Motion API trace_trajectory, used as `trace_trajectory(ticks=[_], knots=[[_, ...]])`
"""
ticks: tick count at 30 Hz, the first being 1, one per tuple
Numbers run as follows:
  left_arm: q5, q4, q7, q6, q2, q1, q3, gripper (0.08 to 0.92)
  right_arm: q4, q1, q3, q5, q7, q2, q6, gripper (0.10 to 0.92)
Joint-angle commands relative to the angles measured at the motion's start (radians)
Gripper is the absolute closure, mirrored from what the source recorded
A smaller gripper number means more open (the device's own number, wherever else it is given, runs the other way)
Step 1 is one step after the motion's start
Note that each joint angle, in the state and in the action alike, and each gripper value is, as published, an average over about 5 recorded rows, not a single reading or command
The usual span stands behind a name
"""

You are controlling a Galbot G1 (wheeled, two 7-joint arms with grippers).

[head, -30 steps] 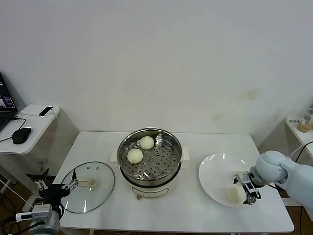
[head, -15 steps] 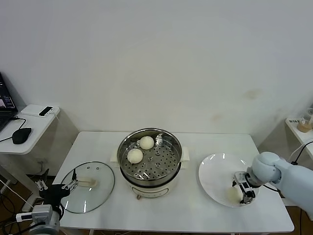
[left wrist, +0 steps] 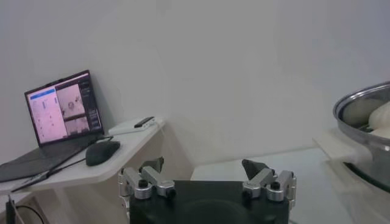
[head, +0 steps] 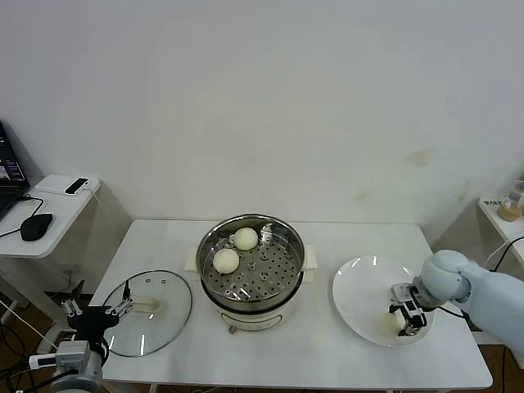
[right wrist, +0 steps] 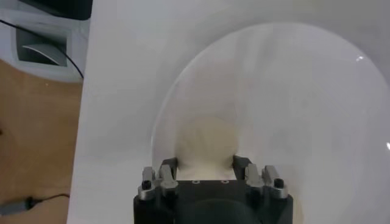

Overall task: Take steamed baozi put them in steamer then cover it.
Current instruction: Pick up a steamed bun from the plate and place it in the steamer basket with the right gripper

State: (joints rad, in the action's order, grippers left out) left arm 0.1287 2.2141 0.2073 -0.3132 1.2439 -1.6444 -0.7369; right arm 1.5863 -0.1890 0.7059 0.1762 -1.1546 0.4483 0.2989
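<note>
Counts: 4 steamed baozi visible – 2 in the steamer, one near its back rim, one at its left side; 2 on the plate at.

1 steamer, 1 cover, 1 plate, 1 main table.

Side desk: 1 laptop, 1 mouse, 1 phone-like item.

2 grippers: left gripper, right gripper.
</note>
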Motion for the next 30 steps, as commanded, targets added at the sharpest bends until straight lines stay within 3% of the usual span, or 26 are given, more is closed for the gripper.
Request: trace_trajectory(ticks=[1,8,17,30], knots=[[0.003,0.001,-0.001,0.000,-0.004,-0.001,-0.002,0.177,-0.008,0.170,0.005,-0.063,-0.059,0.005,-0.013,0.457],[0.009,0.005,-0.002,0.000,-0.014,-0.002,-0.006,0.177,-0.039,0.390,0.029,-0.156,-0.060,0.051,-0.005,0.457],[0.009,0.010,-0.001,0.001,-0.013,-0.007,-0.007,0.177,-0.063,0.714,0.226,-0.261,-0.024,0.261,0.015,0.449],[0.008,0.025,-0.001,0.002,-0.002,-0.023,-0.034,0.177,-0.008,0.762,0.347,-0.341,0.056,0.529,-0.006,0.448]])
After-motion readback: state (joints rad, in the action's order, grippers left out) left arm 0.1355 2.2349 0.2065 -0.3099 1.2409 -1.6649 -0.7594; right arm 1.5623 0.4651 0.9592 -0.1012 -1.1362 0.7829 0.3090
